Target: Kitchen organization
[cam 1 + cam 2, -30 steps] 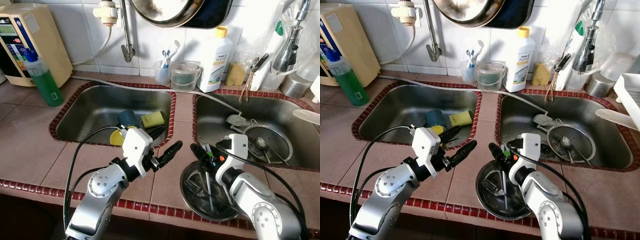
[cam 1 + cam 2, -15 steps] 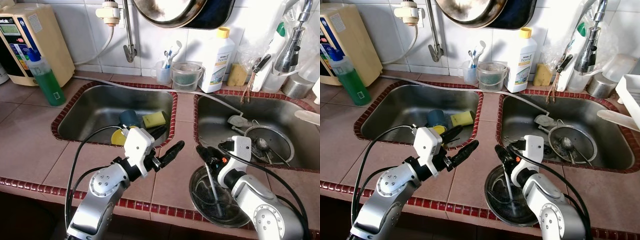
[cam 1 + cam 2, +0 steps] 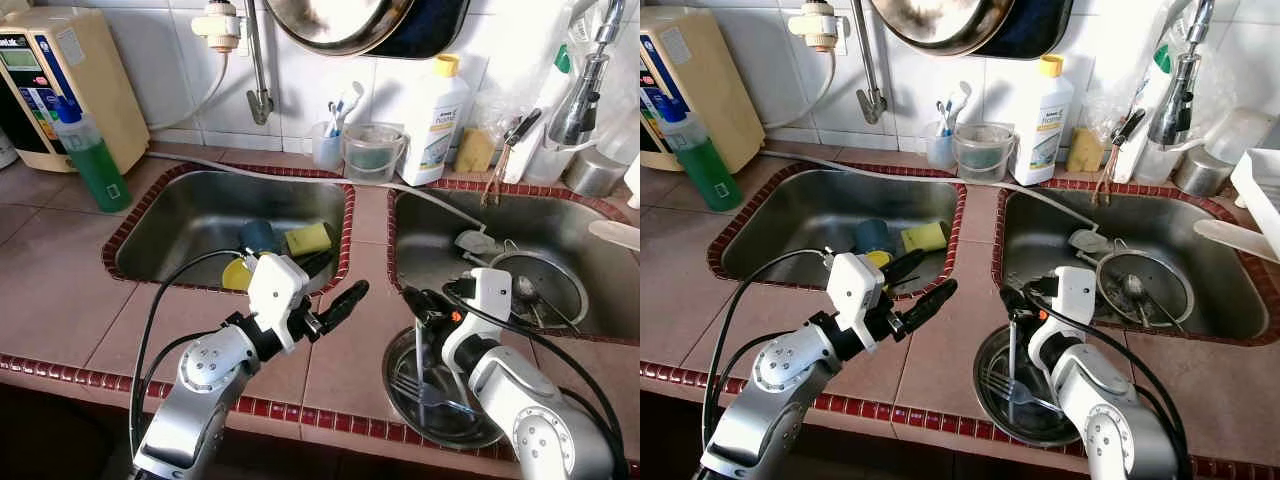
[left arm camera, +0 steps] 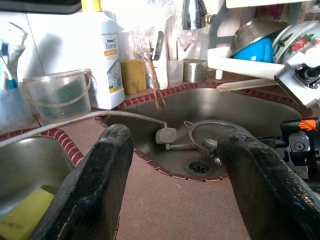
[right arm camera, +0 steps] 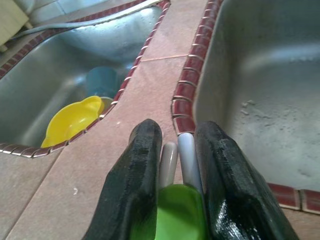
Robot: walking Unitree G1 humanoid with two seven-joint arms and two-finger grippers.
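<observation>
While the left gripper [image 3: 322, 296] hovered w/ fingers apart over the tiled counter [image 3: 60, 290] betw. two steel sinks [image 3: 200, 215], the right gripper [image 3: 1018, 303] was clamped on cutlery handles [image 5: 178, 155] standing beside a fork [image 3: 1015, 385] in a round steel bowl [image 3: 990, 405] at the counter edge.

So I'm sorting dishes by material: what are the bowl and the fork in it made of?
The bowl looks like stainless steel: shiny grey with bright reflections. The fork also looks like polished steel, thin and silvery. The right gripper grips upright utensil handles, seemingly plastic.
</observation>
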